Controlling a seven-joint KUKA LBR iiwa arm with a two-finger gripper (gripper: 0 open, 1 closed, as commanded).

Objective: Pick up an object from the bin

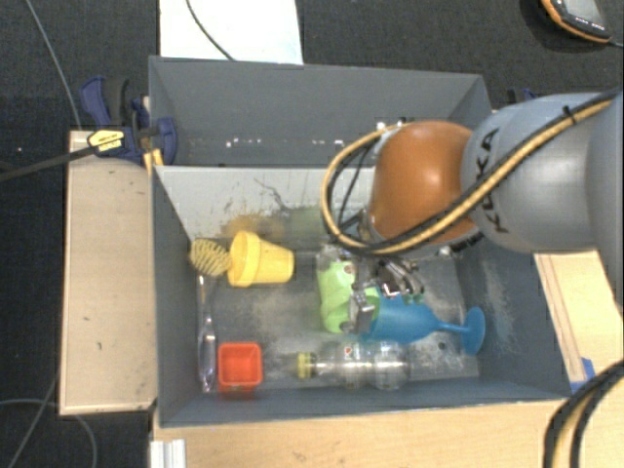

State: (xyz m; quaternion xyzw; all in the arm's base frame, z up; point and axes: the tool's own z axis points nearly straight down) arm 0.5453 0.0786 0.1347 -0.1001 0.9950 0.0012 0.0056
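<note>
Camera view puts the gripper low in the right half of the grey bin, under the arm's orange cover, right at the seam where a pale green plastic piece meets a blue goblet-shaped toy lying on its side. Whether the gripper is released or clenched cannot be told from here, and nothing can be seen held in it. Its target is most likely one of those two, green to its left or blue just below and right. The main risk, as I judge it, comes from that closeness: closing on the seam could catch the edges of both, so one slips free on the lift, or the rounded blue body squirts sideways. A clear plastic bottle lies along the near wall, touching or just beside the blue toy; a dragged toy could roll it. The cables looped round the wrist hang near the green piece and might brush it. The yellow cone and the orange cup sit well apart to the left, out of harm's way.
</note>
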